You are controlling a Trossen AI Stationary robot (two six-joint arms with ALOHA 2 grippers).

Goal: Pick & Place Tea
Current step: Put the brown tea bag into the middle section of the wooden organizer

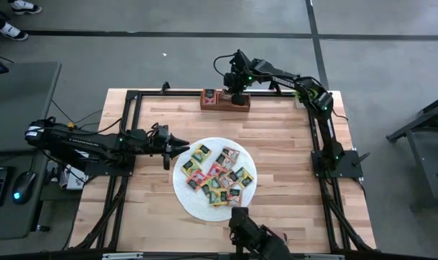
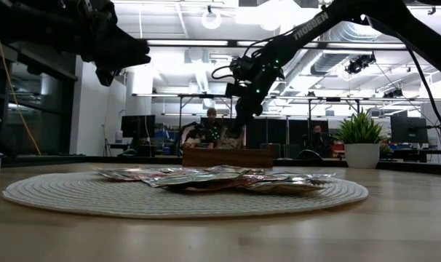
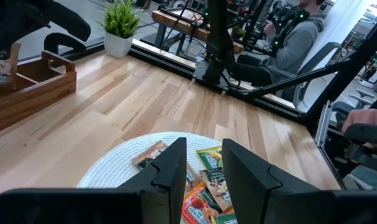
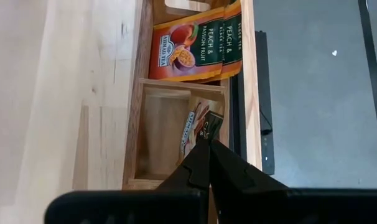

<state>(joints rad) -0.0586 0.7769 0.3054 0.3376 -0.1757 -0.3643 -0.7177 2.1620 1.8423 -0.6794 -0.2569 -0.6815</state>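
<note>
The left gripper [image 1: 181, 149] reaches level across the table, its jaws a narrow gap apart and holding nothing. Just past its fingertips [image 3: 176, 163] lies the white mat [image 1: 197, 206] with the heap of tea packets [image 1: 219, 175]. Far beyond, the right arm arches over the table's back edge, and the right gripper [image 1: 235, 96] points down into the wooden tray [image 4: 134, 112]. Its jaws are pressed together over the tray's middle compartment, where one tea packet [image 4: 200, 126] leans directly ahead of the tips. Orange packets [image 4: 191, 46] fill the neighbouring compartment.
</note>
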